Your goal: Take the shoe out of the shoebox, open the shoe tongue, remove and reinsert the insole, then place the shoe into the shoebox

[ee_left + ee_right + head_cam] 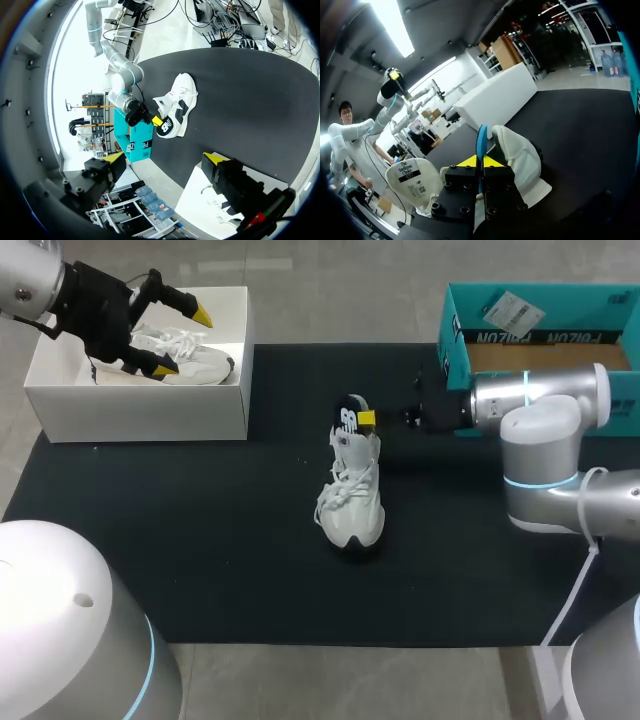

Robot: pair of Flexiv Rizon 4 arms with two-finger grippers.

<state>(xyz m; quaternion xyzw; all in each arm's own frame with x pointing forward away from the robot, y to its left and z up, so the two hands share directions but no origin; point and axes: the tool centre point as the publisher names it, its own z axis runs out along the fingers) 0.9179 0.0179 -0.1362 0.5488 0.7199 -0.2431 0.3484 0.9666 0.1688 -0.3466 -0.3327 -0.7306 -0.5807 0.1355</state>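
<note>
Shoe [352, 495], white with a black heel collar, stands upright on its sole in the middle of the black mat [200, 540], well apart from both boxes. Its toe points toward the robot, its heel toward the far edge, and its laces lie loose over the instep. The right gripper [367, 420] is at the heel opening, its arm coming in level from the right. In the right wrist view this gripper [481, 161] has its yellow tips drawn close together, with a thin blue strip [481, 142] standing on edge between them and pressed from both sides. Whether that strip is the insole's edge I cannot tell. Just beside the gripper in that view the white tongue [415, 182] is folded outward, showing its labelled underside. The left gripper [184, 340] hangs over the open white shoebox [140, 410] at the mat's far left corner. Its fingers are spread wide and hold nothing. A second white shoe [195, 365] lies inside the box under it, and I cannot tell whether a tip touches that shoe. The left wrist view looks past the spread tips of the left gripper [165, 157] to the shoe [177, 102] on the mat. An open teal box [455, 350] stands at the far right, just behind the right arm.
</note>
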